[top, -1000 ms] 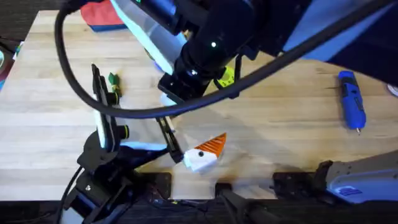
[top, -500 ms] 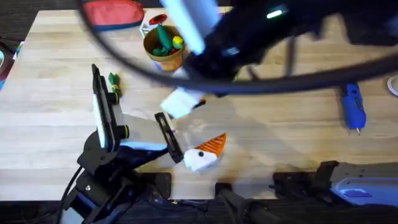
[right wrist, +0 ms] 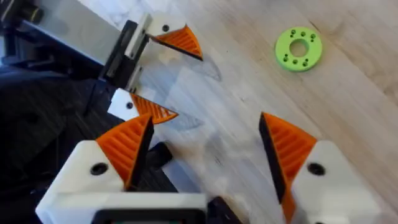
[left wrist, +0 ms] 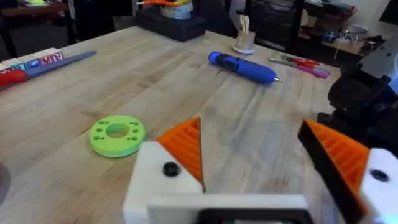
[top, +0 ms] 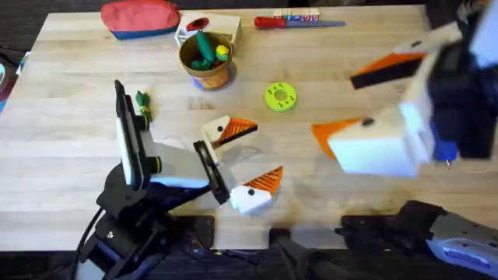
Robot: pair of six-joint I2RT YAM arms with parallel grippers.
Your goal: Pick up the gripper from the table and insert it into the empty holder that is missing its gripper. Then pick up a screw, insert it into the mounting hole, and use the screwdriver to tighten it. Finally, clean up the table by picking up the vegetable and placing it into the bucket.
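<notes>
My left gripper (top: 257,154) rests open near the table's front, both white fingers topped with orange wedges; it also appears in the right wrist view (right wrist: 177,78). High over the right side hangs my right gripper (top: 354,97), open and holding nothing. The blue screwdriver (left wrist: 242,66) lies on the right side, beyond it. At the back stands the bucket (top: 206,71), holding green and yellow toys. A small green vegetable (top: 141,99) lies beside the left arm. The once loose gripper sits in its holder on the left arm.
A lime-green disc (top: 280,96) lies in the middle, between the bucket and my right gripper. A red pouch (top: 140,17) and a slim red-handled tool with a flat blade sit along the back edge.
The right arm has swung from over the table's middle to the right side, uncovering the bucket and the disc. The left gripper's far finger now shows an orange tip. The left arm stayed put.
</notes>
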